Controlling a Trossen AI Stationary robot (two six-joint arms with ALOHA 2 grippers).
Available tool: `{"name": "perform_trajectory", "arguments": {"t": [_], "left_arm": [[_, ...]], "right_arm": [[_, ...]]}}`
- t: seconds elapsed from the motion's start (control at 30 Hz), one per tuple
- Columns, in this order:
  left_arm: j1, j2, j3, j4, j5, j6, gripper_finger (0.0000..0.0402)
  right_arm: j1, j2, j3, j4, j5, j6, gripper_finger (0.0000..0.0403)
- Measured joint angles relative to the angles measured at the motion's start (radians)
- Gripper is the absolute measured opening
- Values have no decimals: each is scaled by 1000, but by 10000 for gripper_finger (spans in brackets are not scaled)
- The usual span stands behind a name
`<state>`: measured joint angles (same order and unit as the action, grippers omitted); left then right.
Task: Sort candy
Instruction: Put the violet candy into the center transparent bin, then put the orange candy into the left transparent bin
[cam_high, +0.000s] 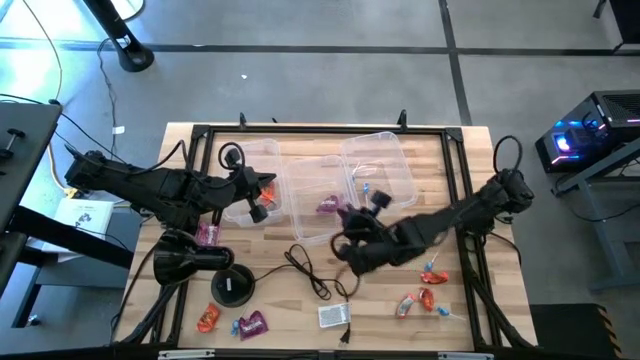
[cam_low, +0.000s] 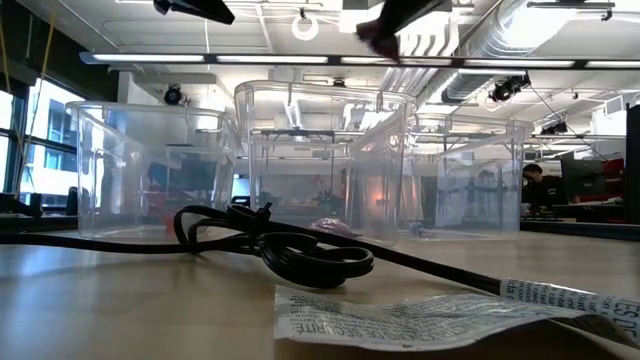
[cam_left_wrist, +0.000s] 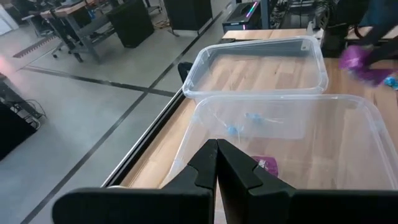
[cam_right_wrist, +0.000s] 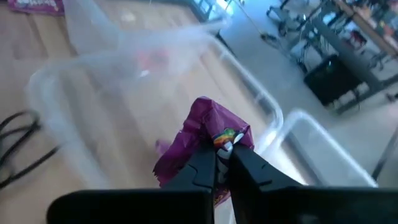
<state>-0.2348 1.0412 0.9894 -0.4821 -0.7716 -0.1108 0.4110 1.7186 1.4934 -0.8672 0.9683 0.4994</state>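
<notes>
Three clear bins stand in a row at the table's far side. My right gripper (cam_high: 350, 218) hovers at the middle bin's (cam_high: 312, 190) near right corner, shut on a purple-magenta candy (cam_right_wrist: 211, 127); it shows as a purple blur (cam_left_wrist: 357, 59) in the left wrist view. My left gripper (cam_high: 262, 197) is above the left bin (cam_high: 245, 155), fingers shut with nothing between them (cam_left_wrist: 216, 165). A purple candy (cam_left_wrist: 267, 165) lies in the middle bin, and blue candies (cam_high: 367, 190) lie in the right bin. Loose candies lie on the near table (cam_high: 207, 318), (cam_high: 250, 325), (cam_high: 412, 302), (cam_high: 432, 272), (cam_high: 207, 233). My right gripper pinches the purple-magenta candy by its wrapper (cam_right_wrist: 219, 138) between the two fingers. The candy is lifted clear of the table and sticks out past the fingertips (cam_right_wrist: 205, 163), crumpled. Which end of the wrapper the fingers have does not show.
A black cable (cam_high: 310, 265) coils on the table's middle and has a white paper label by its end near the front edge. A black round-based stand (cam_high: 232, 287) sits near left. The printed label (cam_low: 420, 315) lies close before the low camera. Bin walls rise on all sides.
</notes>
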Motion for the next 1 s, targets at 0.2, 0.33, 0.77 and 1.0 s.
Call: {"name": "perform_trajectory", "arguments": {"t": [0.2,0.33,0.77,1.0], "left_arm": [[0,0,0,-20,-1,0,0],[0,0,0,-48,-1,-20,0],[0,0,0,-53,-1,-44,0],[0,0,0,-55,-1,-44,0]], "right_arm": [[-135,-1,-81,372,-104,-358,29],[-238,-1,-140,533,-320,-421,61],[-275,-7,-157,460,-336,-430,220],[-195,-7,-130,185,-504,-272,236]]}}
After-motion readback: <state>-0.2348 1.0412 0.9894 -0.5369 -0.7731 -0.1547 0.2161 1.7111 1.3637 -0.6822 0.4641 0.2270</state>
